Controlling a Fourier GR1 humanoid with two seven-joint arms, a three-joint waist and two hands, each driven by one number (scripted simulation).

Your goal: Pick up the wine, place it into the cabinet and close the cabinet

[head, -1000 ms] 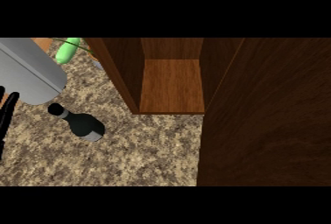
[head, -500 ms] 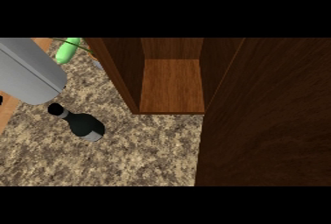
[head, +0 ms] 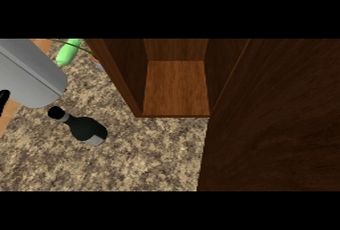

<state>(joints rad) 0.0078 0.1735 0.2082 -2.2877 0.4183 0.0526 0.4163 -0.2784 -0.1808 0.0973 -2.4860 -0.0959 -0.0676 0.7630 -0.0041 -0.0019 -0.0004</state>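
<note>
- Head view, wine bottle (head: 81,126): stands upright on the speckled counter (head: 146,157), seen from above, well left of the open cabinet (head: 176,87). Long axis diagonal, neck toward upper left, base toward lower right.
- Appearance: dark glass, black cap, pale patch at the base.
- Grey object (head: 26,72): stands on the counter at upper left, its end just beside the bottle's neck; judged not part of the robot.
- Hands: only a black sliver at the left edge; grip state cannot be told.
- Cabinet door (head: 279,126): stands open at the right.

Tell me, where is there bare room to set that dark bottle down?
The open cabinet's shelf is bare between its side walls. The speckled counter is free below the wine bottle, beside the cabinet door. The upper left is crowded: grey object, green object.
</note>
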